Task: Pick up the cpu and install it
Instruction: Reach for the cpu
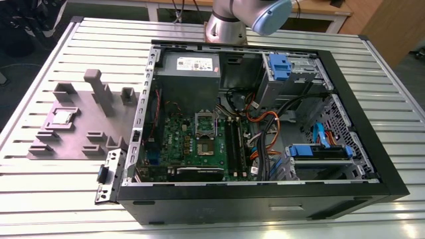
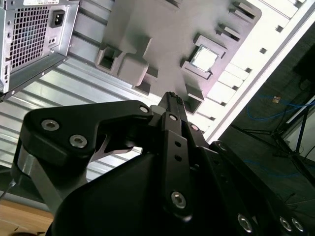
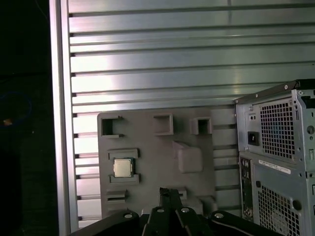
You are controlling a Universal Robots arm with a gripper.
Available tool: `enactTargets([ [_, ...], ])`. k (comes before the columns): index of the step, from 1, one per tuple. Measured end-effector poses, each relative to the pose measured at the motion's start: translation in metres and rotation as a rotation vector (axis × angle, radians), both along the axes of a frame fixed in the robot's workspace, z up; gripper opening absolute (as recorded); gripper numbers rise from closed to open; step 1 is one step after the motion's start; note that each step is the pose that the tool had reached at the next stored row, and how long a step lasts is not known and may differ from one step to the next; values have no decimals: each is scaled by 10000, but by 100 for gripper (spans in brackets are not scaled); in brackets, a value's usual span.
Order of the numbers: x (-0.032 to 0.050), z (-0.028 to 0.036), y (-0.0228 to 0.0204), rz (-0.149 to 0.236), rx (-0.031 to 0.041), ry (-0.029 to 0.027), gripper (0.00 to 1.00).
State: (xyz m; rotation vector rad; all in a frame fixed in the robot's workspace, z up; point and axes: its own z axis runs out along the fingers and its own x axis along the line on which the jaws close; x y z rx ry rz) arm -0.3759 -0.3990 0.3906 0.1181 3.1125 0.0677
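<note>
Cpu (image 1: 63,116) lies on the grey-purple fixture plate (image 1: 79,127), at the exterior view's left of the computer case (image 1: 265,201), and we see the gripper (image 3: 170,192) apart from it, jaws pressed together, empty

Exterior view's up high, peering steeply down on the desk (image 1: 53,199), open computer case (image 1: 265,124) mid-frame, fixture plate (image 1: 73,134) on the exterior view's left. Both wrist views look down past the claw (image 3: 170,192) from well above, sharing that plate and the case's rear.
</note>
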Motion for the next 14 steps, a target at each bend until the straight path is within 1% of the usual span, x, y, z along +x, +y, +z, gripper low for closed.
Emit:
enactTargets([
  [6,-54,0,0,1,-1,2,11],
  [14,-59,0,0,1,0,1,11],
])
